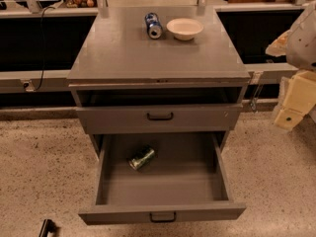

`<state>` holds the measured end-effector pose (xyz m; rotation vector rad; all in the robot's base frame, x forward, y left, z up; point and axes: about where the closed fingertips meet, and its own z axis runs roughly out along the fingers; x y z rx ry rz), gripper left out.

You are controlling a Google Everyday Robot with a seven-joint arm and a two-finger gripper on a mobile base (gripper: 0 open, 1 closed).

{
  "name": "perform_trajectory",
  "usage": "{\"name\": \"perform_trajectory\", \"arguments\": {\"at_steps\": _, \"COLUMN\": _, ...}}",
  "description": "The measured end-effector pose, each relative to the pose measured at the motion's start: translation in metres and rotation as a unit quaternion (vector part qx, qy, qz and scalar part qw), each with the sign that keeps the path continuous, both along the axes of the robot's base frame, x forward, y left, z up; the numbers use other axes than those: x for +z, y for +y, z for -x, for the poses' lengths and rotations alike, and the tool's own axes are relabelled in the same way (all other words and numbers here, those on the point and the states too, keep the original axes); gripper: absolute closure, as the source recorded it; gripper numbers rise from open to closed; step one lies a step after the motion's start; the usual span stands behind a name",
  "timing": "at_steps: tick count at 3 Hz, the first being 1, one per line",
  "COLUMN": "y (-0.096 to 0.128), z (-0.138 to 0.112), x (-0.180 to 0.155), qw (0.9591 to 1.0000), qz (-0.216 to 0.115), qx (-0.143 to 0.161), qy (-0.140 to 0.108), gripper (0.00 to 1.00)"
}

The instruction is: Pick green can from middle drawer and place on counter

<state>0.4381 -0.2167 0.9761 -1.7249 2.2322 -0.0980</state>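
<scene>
The green can (142, 157) lies on its side on the floor of the middle drawer (173, 186), left of centre and towards the back. The drawer is pulled wide open, with its black handle at the front. The counter (143, 53) is the flat grey cabinet top above it. My gripper (294, 102) is a pale yellowish shape at the right edge of the view. It hangs beside the cabinet above the height of the counter, well to the right of the can and holding nothing that I can see.
A blue-and-white can (153, 25) lies at the back of the counter beside a white bowl (184, 28). The shallower upper drawer front (158, 116) stands slightly out. A small black object (47, 227) lies on the speckled floor at the lower left. Shelving runs behind the cabinet.
</scene>
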Motion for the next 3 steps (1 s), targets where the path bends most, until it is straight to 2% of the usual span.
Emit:
{"name": "perform_trajectory", "arguments": {"at_steps": 1, "y": 0.0, "z": -0.001, "x": 0.0, "qw": 1.0, "qz": 0.0, "qx": 0.0, "qy": -0.001, "gripper": 0.0}}
{"name": "perform_trajectory", "arguments": {"at_steps": 2, "y": 0.006, "z": -0.018, "x": -0.038, "qw": 0.9999, "qz": -0.005, "qx": 0.007, "qy": 0.005, "gripper": 0.0}}
{"name": "perform_trajectory", "arguments": {"at_steps": 3, "y": 0.027, "z": -0.023, "x": -0.094, "qw": 0.9987, "qz": -0.021, "qx": 0.045, "qy": 0.005, "gripper": 0.0}}
